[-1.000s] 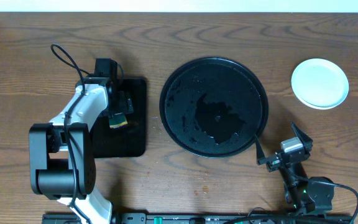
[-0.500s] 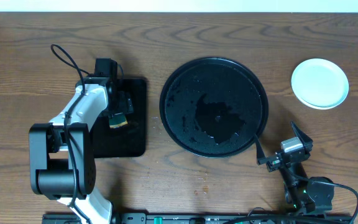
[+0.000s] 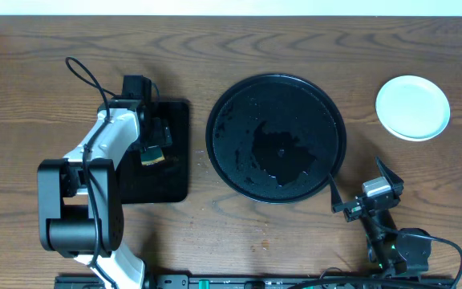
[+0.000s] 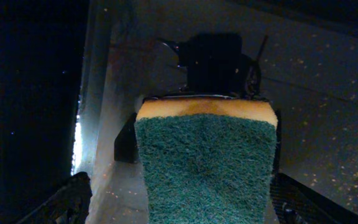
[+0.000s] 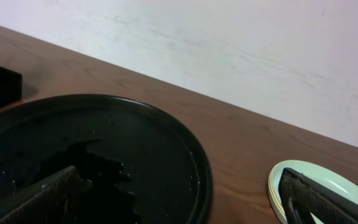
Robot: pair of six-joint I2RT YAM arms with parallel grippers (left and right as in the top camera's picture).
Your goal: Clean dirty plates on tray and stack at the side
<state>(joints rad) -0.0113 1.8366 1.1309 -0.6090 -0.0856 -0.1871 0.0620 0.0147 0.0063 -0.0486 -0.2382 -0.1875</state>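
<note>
Nothing shifts between the earlier overhead views and this one: both arms sit as they were. We see the left gripper (image 3: pixel 152 151) over the small rectangular tray (image 3: pixel 175 186) on the left, open above a green-faced sponge (image 4: pixel 207 168). The right gripper (image 3: pixel 358 189) rests near the front right, jaws spread wide and empty. The round tray (image 3: pixel 210 136) holds only wet streaks, no plate. The plates (image 3: pixel 412 107) are stacked on the tabletop (image 3: pixel 295 241) at the far right, so we judge the task essentially done.

Left pincer (image 4: pixel 185 200) is open above a sponge (image 4: pixel 205 163) (green-faced).
</note>
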